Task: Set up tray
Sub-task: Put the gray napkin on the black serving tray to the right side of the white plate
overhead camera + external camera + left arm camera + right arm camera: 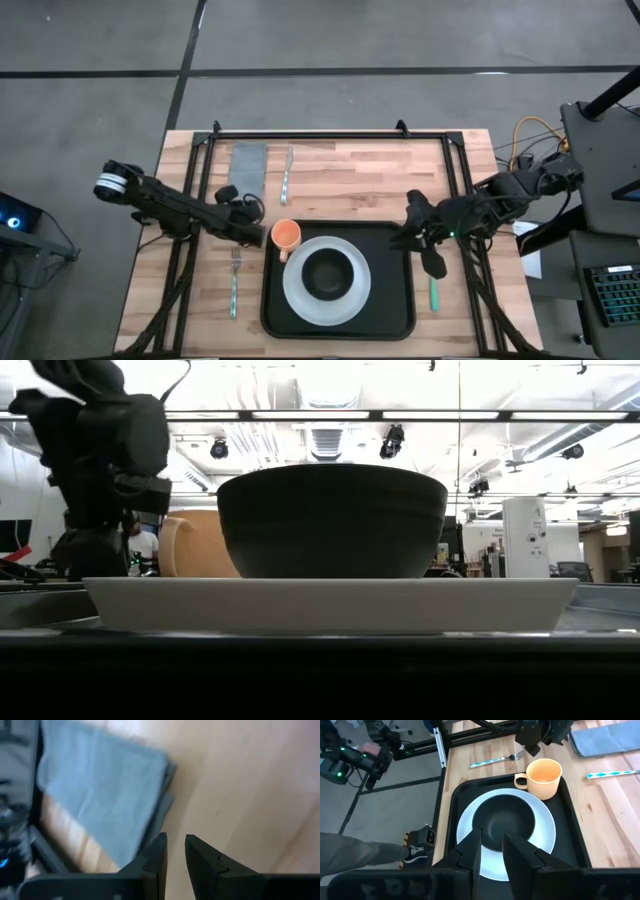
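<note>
The left gripper (pixel 243 212) reached in low from the tabletop's left edge, hovering over bare wood between the grey napkin (pixel 248 167) and the orange cup (pixel 286 236); its dark, notched fingers (pixel 152 860) stood slightly apart, holding nothing. The right gripper (pixel 421 232) angled in from the right edge, above the right rim of the tray (pixel 390 310), jaws narrowly parted and empty.

The tray, black, rectangular, round-cornered with a raised rim, sat at the near edge, centred. On it lay a round white plate (pixel 298 298) carrying a matte black bowl (pixel 327 273), the cup just beside them. A fork (pixel 234 282) lay left of the tray; the utensil (pixel 285 175) beside the napkin was probably a knife.
</note>
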